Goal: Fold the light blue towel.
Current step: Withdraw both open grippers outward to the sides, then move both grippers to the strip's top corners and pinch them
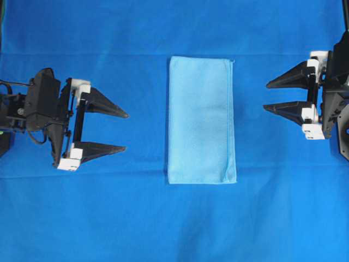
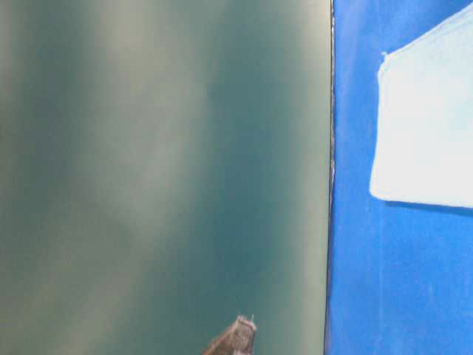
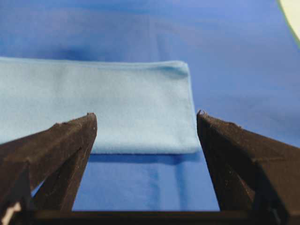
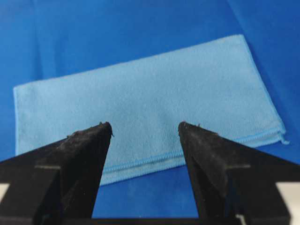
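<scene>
Light blue towel (image 1: pixel 202 120) lies flat on the deep blue sheet (image 1: pixel 163 229), in the middle of the overhead view. It is a narrow upright rectangle, doubled over, edges lined up and hem stitching visible along its right long side and top right corner. Surface smooth, only faint creasing.

My left gripper (image 1: pixel 124 131) is to the left of the towel, well apart from it, pointing at its left long edge. Jaws spread wide, nothing between them. Both black fingers (image 1: pixel 103 103) are clear of the cloth. In my left wrist view the towel (image 3: pixel 93 108) sits ahead of the fingertips (image 3: pixel 70 140), with a strip of bare sheet (image 3: pixel 150 187) between us; the folded edge faces me and looks rounded at its right corner.

My right gripper (image 1: pixel 266 96) is to the right of the towel, also well apart, pointing at its right long edge. Jaws spread wide, empty. In my right wrist view the towel (image 4: pixel 150 98) lies at a slant beyond the fingertips (image 4: pixel 89 150), with its hemmed edge nearest me and a small tag of thread at the right corner.

Table-level view: blurred; towel corner (image 2: pixel 429 126) on the sheet (image 2: pixel 384 296) at right, one dark fingertip (image 2: pixel 235 339) at the bottom edge, cannot tell whose.
</scene>
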### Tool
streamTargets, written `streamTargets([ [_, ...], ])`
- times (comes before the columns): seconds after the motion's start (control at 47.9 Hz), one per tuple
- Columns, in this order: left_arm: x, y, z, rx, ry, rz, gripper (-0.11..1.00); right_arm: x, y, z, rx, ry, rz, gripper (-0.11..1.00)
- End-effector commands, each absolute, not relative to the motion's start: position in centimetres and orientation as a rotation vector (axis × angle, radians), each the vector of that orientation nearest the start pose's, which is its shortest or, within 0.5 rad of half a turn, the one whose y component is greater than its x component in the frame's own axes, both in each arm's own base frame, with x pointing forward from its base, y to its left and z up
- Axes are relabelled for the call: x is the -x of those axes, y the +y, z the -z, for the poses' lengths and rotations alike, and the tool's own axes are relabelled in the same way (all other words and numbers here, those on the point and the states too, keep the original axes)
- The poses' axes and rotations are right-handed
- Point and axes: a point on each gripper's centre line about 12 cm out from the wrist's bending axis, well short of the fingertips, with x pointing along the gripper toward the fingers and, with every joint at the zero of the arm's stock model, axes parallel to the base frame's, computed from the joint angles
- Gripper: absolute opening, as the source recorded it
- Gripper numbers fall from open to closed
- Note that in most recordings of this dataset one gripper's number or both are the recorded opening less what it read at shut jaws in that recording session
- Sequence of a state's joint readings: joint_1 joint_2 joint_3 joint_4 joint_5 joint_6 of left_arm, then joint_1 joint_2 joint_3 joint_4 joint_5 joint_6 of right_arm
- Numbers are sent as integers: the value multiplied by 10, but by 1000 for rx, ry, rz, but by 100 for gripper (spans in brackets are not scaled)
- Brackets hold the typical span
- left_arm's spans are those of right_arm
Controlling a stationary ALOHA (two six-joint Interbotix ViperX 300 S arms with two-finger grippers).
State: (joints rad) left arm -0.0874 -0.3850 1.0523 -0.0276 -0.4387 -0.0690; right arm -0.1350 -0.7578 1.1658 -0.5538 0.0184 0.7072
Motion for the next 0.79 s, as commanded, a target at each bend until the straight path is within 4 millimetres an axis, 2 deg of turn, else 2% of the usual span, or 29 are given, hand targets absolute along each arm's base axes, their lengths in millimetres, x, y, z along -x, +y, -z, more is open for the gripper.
streamTargets([
  [0.0,-300,-24,-224,78,201,63,82,-221,-33,-224,-177,394,181,62],
  [0.188,-312,-16,-226,56,199,37,82,-222,-44,-227,-185,383,225,62],
  [0.292,-321,1,-227,45,199,-15,82,-227,-57,-229,-184,389,272,62],
  [0.439,-334,29,-222,34,217,-97,82,-238,-86,-218,-186,447,363,62],
  [0.543,-345,55,-209,38,254,-169,82,-250,-107,-203,-187,519,411,62],
  [0.773,-371,100,-169,64,350,-273,82,-281,-136,-171,-176,653,436,62],
])
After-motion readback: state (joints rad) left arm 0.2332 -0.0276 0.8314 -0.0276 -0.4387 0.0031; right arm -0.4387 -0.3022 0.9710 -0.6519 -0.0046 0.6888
